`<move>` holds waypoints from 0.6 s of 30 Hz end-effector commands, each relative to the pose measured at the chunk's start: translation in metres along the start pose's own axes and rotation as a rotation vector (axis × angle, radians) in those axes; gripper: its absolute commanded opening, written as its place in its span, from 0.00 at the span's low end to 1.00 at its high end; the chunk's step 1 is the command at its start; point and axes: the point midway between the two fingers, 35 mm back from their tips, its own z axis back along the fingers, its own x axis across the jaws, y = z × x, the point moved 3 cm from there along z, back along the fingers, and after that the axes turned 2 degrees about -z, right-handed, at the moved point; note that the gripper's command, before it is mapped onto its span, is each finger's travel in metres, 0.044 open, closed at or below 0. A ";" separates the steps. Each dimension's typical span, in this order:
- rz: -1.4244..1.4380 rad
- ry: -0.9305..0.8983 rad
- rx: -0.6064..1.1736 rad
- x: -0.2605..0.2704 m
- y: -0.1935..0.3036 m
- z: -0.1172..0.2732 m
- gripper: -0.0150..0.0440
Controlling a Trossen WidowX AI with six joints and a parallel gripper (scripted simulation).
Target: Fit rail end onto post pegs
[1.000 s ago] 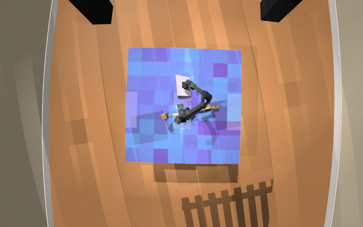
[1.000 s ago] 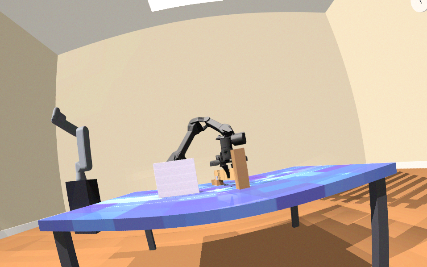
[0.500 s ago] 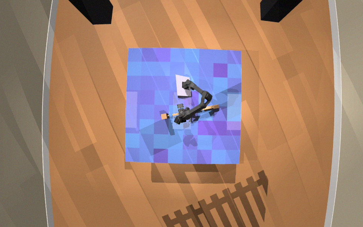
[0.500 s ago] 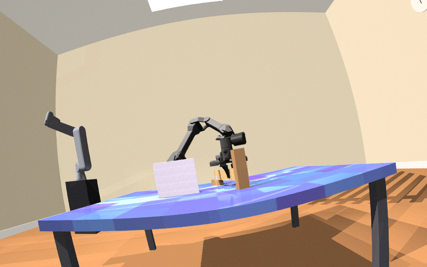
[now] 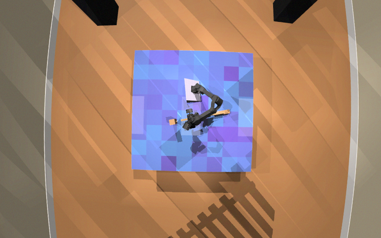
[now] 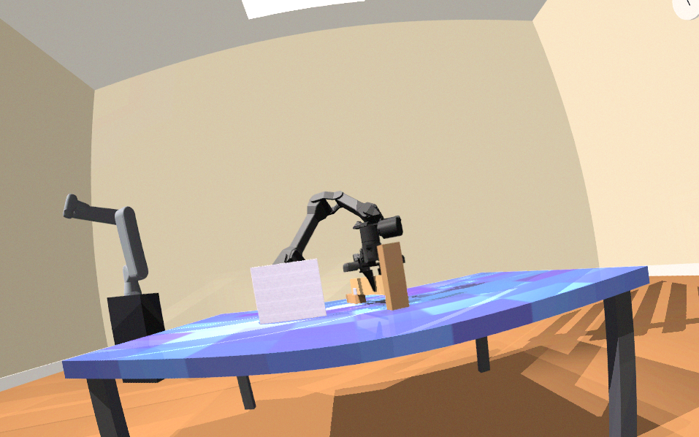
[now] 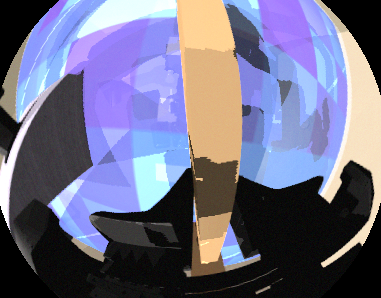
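Observation:
The long wooden rail runs under my arm from near the post toward the footboard block. My gripper is shut on the rail near its near end; the black fingers stand on both sides of it. In the exterior view a finger shows just behind the post. The short wooden post stands upright. A small gap shows between the post and the rail's near end, with the pegs on that side. The seating in the bracket and the holes are too small or hidden to judge.
A pale upright panel or box stands beside the arm's base. The table has a blue and purple patchwork top. A separate grey arm stands on a black pedestal beyond the table.

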 end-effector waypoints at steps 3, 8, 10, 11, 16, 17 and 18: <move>0.003 0.012 0.006 -0.001 0.001 0.002 0.25; 0.003 0.012 0.006 0.000 0.000 0.001 0.25; 0.003 0.012 0.006 0.000 0.000 0.001 0.25; 0.003 0.012 0.006 0.000 -0.001 0.001 0.25; 0.003 0.012 0.006 0.000 -0.002 0.000 0.25; 0.003 0.012 0.006 0.000 -0.002 0.000 0.25; 0.003 0.012 0.006 0.000 -0.002 -0.001 0.25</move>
